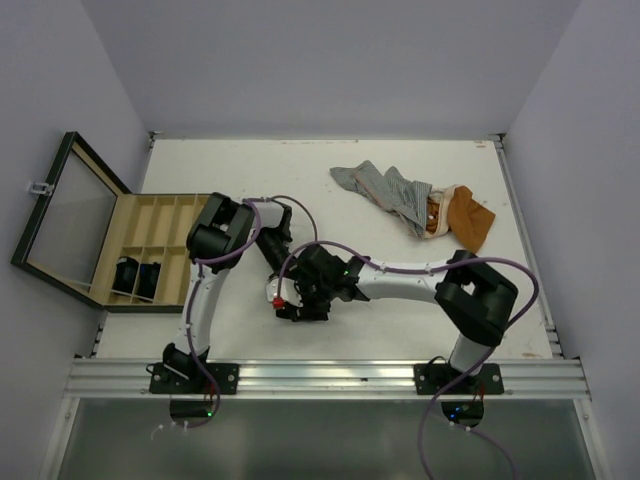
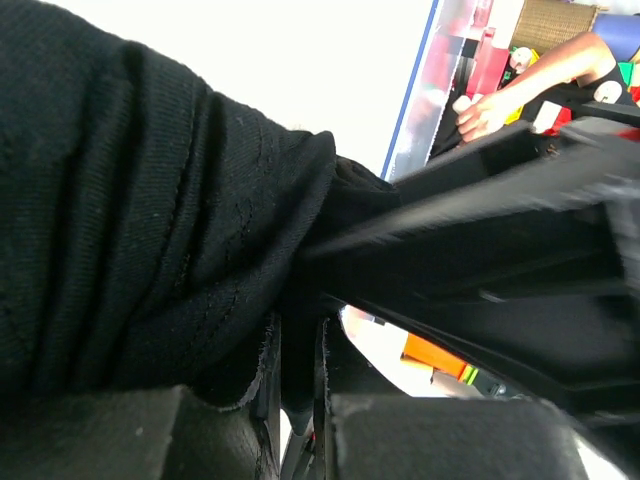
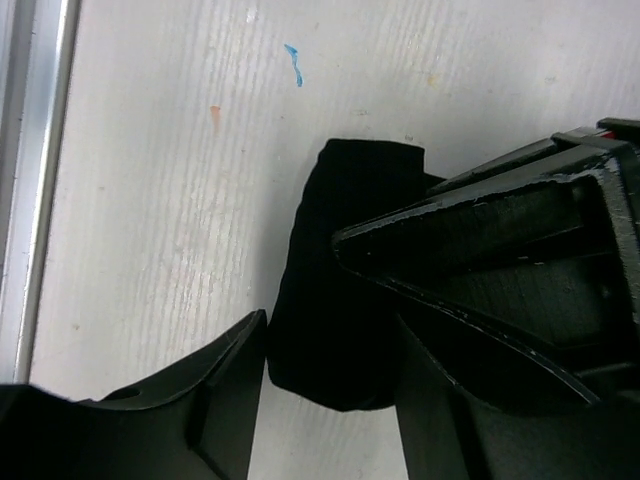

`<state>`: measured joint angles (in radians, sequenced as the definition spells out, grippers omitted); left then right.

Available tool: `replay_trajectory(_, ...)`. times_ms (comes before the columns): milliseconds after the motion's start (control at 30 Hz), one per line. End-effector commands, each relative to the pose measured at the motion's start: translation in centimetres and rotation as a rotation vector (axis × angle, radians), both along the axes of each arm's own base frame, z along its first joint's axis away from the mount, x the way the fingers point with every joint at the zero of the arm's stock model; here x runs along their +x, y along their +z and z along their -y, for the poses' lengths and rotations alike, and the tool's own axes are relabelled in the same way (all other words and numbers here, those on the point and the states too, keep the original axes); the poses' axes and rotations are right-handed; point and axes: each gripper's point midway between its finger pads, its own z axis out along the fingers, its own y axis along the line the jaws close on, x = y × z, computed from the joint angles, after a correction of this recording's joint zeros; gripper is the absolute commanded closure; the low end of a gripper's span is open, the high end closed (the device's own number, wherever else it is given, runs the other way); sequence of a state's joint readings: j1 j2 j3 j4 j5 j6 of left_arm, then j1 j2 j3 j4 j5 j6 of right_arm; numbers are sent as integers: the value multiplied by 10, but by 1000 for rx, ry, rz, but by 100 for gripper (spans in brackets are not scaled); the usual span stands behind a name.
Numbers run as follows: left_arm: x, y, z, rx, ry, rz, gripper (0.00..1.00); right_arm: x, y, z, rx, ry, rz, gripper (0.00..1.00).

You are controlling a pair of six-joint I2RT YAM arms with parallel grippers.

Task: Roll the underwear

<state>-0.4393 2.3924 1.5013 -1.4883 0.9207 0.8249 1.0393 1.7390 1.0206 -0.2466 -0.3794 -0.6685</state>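
Observation:
A black underwear piece, rolled into a thick bundle (image 3: 340, 300), lies on the white table between both grippers. My left gripper (image 2: 296, 372) is shut on a fold of this black cloth (image 2: 130, 220), pinched between its pads. My right gripper (image 3: 335, 345) straddles the roll's end, and both of its fingers (image 3: 215, 400) touch the cloth. In the top view the two grippers meet at the table's middle front, left (image 1: 285, 298) and right (image 1: 312, 290), and hide the roll. A grey striped underwear (image 1: 385, 188) and an orange-brown one (image 1: 467, 218) lie crumpled at the back right.
The compartmented wooden box (image 1: 160, 225) stands open at the left edge, with its glass lid (image 1: 65, 215) tilted back. Two black rolls (image 1: 137, 277) sit in its near compartments. An aluminium rail (image 1: 320, 377) runs along the front.

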Motion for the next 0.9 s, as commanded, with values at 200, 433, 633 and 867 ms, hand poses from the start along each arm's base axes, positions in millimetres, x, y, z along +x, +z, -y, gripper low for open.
replay_trajectory(200, 45, -86, -25, 46, -175, 375, 79, 5, -18, -7, 0, -86, -63, 96)
replay_trajectory(433, 83, -15, -5, -122, 41, 569, 52, -7, -26, 12, 7, -120, -349, 100)
replay_trajectory(633, 150, 113, -32, -341, 405, 883, 46, -13, -39, 19, -22, -166, -565, 100)
replay_trajectory(867, 141, 169, -80, -257, 313, 1443, 45, 0, -42, 8, 27, -236, -783, 100)
